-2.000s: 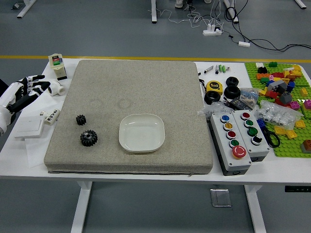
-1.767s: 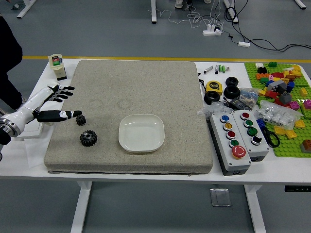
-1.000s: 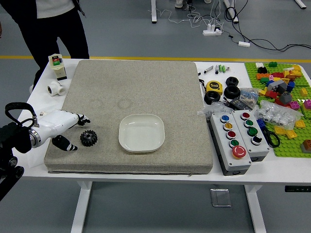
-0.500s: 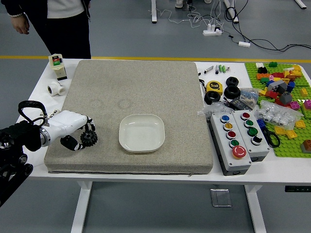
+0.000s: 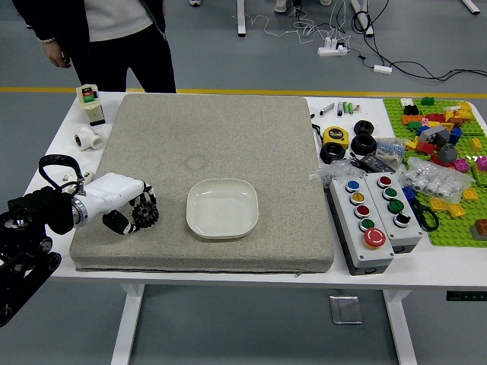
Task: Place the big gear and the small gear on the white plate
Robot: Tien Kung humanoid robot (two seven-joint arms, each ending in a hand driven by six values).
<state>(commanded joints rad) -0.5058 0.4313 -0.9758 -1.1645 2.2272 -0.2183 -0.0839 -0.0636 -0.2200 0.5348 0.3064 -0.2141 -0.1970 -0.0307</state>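
Status: zero of two gears on the white plate [image 5: 222,208]. Left hand [image 5: 131,210] has its fingers curled around the big gear [image 5: 146,215], apparently gripping it, at the mat's [image 5: 228,137] left part; lift unclear. Small gear not visible, possibly hidden by that hand. Both placements remain. Person [image 5: 120,21] stands at the far side, one arm hanging.

High head view, set well above the table [image 5: 434,266]; facing forward, down

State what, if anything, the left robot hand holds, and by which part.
The left robot hand grips the big gear by its toothed rim, on the side nearest the palm.
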